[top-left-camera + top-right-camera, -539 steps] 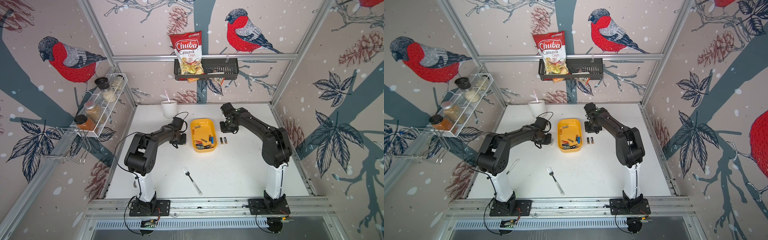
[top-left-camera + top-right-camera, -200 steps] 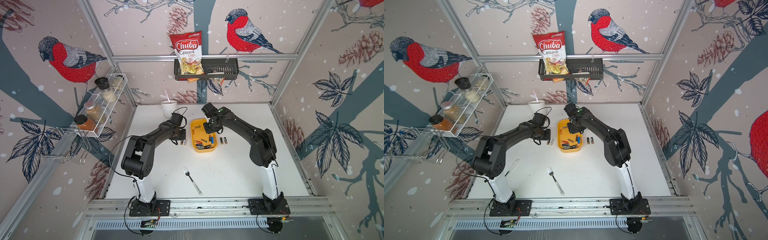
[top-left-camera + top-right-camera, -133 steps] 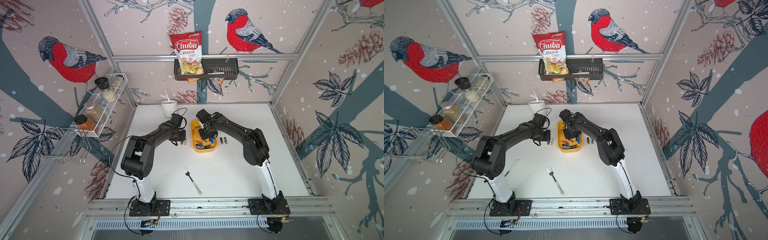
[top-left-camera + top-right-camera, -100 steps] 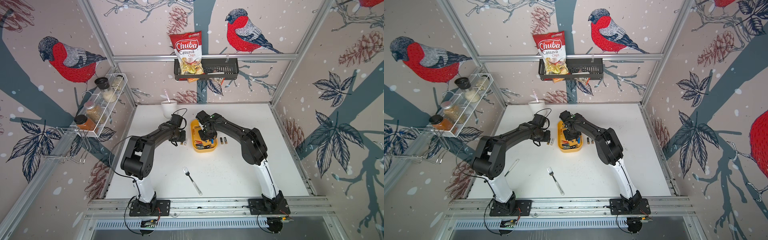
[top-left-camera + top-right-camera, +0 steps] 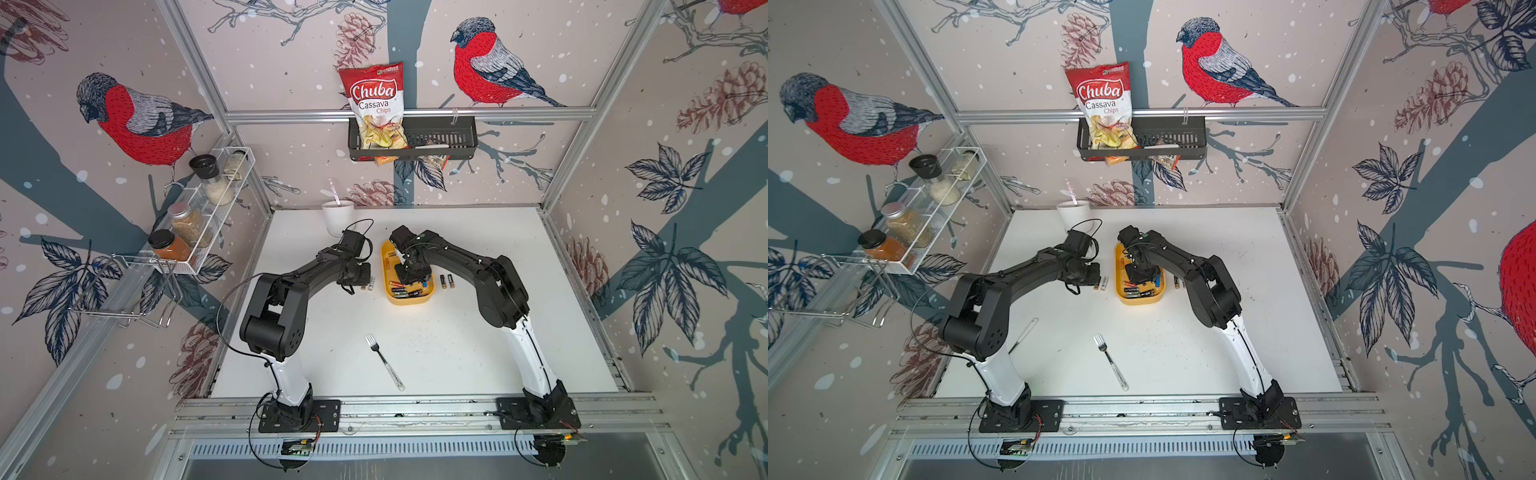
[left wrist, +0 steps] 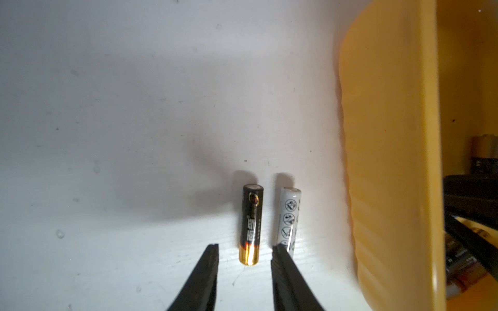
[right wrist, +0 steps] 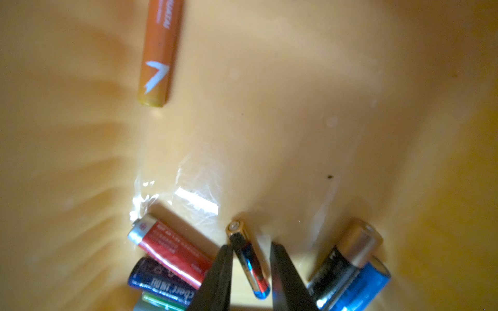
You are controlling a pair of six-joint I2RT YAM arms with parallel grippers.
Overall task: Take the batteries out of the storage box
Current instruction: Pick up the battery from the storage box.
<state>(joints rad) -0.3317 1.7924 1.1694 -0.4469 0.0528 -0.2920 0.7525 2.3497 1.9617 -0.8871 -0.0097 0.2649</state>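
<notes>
Well, my right fingers [image 7: 218,277] stand narrow, one on each side of a slim black battery [image 7: 249,262] on the floor of the storage box [image 5: 409,301]; one finger seems to touch it near its gold cap, but I cannot tell whether it is clamped. Its long axis runs almost along my fingers, a little slanted across the gap, gold cap pointing away from my wrist. Just beside it lie a red battery [image 7: 169,250] and a blue battery [image 7: 358,288]; an orange battery [image 7: 159,53] lies alone, well apart. My left fingers [image 6: 199,280] are parted by a narrow gap and hold nothing: the gold end of a black-and-gold battery [image 6: 250,229] sits between the tips without touching them. It lies flat on the bench [image 5: 436,353], pointing straight away from me, parallel to a white battery [image 6: 289,215] just beside it, both next to the box's outer wall. In both top views the box sits a little below the centre of the frame, most batteries [image 5: 405,293] lying at its lower end. My right arm [image 5: 478,266] rises from the lower right, elbow high, wrist bent down into the box; my left arm [image 5: 307,274] arches from the lower left, reaching low just left of it
</notes>
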